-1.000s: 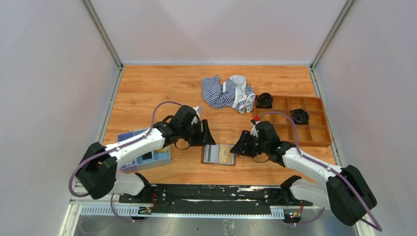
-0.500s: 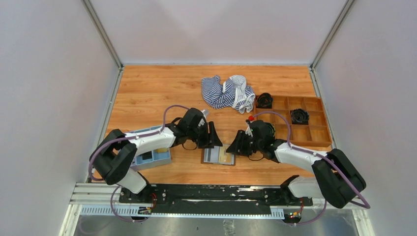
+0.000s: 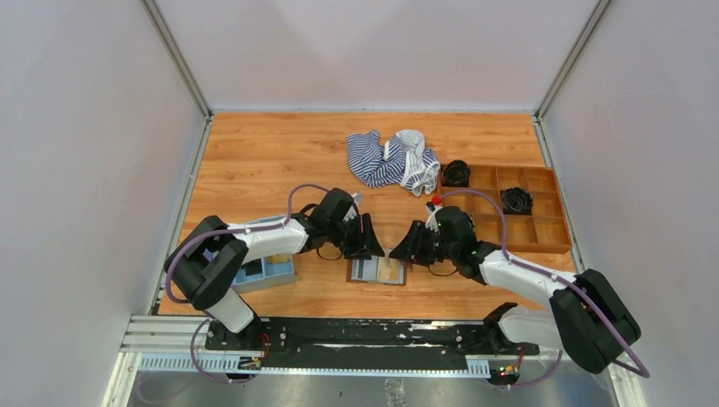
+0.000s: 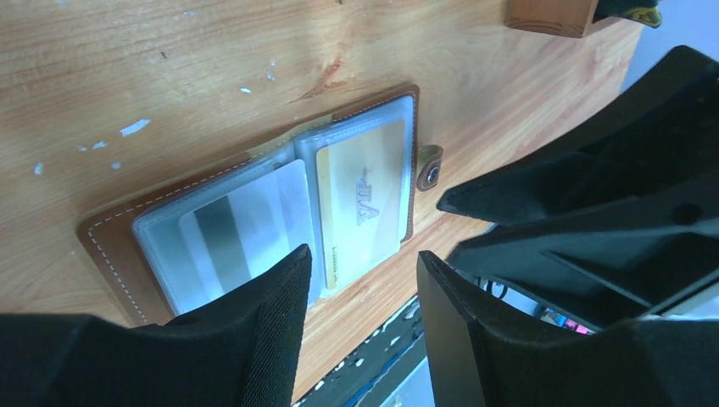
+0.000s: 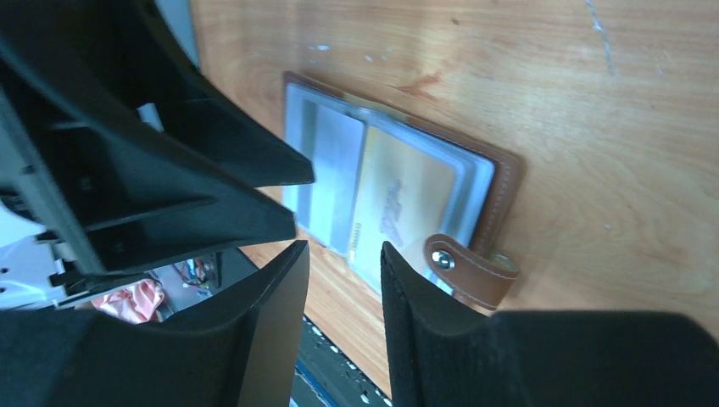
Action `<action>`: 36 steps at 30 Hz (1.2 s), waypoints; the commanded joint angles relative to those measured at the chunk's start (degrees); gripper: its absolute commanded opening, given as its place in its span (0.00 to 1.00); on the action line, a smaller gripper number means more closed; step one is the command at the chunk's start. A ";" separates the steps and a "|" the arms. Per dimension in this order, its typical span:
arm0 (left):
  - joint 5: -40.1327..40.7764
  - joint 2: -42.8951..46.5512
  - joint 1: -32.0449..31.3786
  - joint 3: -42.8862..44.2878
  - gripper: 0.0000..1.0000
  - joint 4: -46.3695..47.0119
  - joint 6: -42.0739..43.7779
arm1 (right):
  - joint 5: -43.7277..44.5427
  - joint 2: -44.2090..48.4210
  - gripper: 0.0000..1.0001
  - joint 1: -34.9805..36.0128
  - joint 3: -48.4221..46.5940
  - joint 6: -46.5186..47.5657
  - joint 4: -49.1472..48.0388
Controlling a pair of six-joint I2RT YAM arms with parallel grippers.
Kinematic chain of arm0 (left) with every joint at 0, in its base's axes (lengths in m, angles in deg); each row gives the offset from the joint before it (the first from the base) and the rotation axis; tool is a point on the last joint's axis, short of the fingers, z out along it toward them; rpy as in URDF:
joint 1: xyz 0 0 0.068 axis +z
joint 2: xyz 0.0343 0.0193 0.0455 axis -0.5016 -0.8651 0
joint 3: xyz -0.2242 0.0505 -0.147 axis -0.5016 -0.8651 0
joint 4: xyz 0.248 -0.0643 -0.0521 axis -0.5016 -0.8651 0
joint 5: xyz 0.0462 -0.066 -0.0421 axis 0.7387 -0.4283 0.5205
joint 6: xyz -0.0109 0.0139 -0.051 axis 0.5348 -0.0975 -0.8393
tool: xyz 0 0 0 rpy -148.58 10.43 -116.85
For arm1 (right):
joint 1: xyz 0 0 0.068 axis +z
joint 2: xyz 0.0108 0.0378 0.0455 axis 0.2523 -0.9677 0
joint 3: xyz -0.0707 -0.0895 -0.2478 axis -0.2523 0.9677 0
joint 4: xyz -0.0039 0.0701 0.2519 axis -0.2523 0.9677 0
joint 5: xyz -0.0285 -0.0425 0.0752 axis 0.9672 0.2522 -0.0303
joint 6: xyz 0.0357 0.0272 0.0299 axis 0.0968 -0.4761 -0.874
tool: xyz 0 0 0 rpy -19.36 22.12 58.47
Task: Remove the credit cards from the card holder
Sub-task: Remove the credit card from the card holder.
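The card holder (image 3: 376, 270) lies open on the wooden worktop (image 3: 254, 161), with a grey card (image 4: 237, 229) and a gold card (image 4: 360, 199) in its clear pockets. The left hand (image 3: 373, 248) and the right hand (image 3: 402, 251) hover over its far edge, tips near each other, both released and grasping nothing. Well behind the card holder lie a striped cloth (image 3: 392, 158) and a compartment box (image 3: 543, 222), with white walls around.

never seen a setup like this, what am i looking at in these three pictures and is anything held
Two robot arms are bolted at the near edge of a wooden table. The wide picture looks down from above; the two close-ups come from cameras on each wrist. The left gripper and right gripper hover open near an opened brown card holder, holding nothing. A grey card and a gold card sit in its clear pockets. Also: a striped cloth, a compartment box, a blue tray.
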 commanded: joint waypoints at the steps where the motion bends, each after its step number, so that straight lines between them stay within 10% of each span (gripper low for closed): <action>1: -1.94 0.46 -0.50 0.77 0.52 2.03 0.19 | -0.95 4.07 0.41 0.58 1.33 -0.25 -1.74; 36: -5.61 -6.22 -1.03 0.68 0.45 2.86 -0.60 | -2.72 -3.82 0.40 1.26 3.27 -1.00 -4.72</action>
